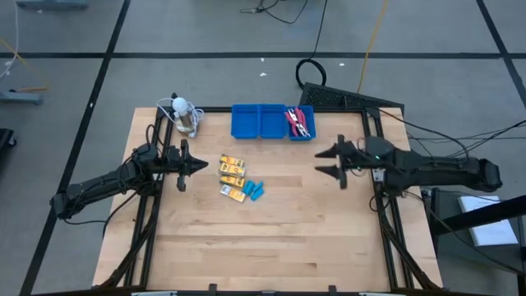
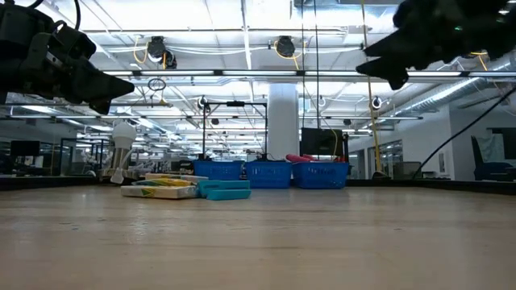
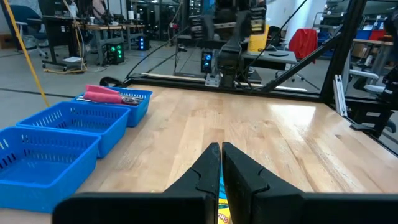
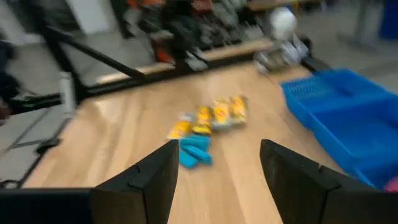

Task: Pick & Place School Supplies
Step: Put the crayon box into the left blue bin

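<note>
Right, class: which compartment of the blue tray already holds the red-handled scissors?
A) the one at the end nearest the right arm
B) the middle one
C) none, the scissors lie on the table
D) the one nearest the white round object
A: in the high view the red-handled scissors lie in the end compartment of the blue tray on the right arm's side; the other two compartments look empty.

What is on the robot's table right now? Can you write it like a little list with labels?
tray: blue tray, three compartments, at the table's far edge
scissors: red-handled scissors in the tray's right compartment
packets: yellow packets loose on the wood, mid-table
blue pieces: light-blue pieces beside the packets
left gripper: shut, empty, near the packets
right gripper: open, empty, right of the pile
</note>
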Robot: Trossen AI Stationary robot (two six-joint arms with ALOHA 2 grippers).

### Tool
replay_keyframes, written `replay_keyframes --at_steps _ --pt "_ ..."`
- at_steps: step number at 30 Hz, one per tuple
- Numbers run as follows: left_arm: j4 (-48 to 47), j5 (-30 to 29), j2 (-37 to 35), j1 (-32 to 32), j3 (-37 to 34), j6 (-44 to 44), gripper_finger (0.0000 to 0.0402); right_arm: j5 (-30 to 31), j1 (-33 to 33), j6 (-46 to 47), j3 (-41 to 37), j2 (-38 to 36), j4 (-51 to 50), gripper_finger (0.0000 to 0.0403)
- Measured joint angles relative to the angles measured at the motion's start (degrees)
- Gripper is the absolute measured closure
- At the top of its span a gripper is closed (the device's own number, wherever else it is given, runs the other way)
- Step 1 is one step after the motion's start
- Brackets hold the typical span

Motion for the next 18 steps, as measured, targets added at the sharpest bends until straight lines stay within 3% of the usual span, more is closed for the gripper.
replay_keyframes --at_steps 5,10,14,18 --pt "0.01 0.0 0.0 0.02 0.01 -0.02 0.0382 0.08 2.91 -4.13 -8.7 -9.81 5.38 0.0187" --pt "0.65 0.0 0.01 0.0 -0.01 0.0 0.0382 0.15 3.12 -4.19 -12.44 -20.94 4.94 0.0192" --pt "1.53 0.0 0.02 0.0 0.01 -0.02 0.0382 0.41 3.12 -5.14 -14.29 -28.97 1.51 0.0193" --pt "1.72 0.02 0.01 0.0 0.02 -0.55 0.0382 4.75 3.14 -4.73 -15.92 -35.25 -2.75 0.0195"
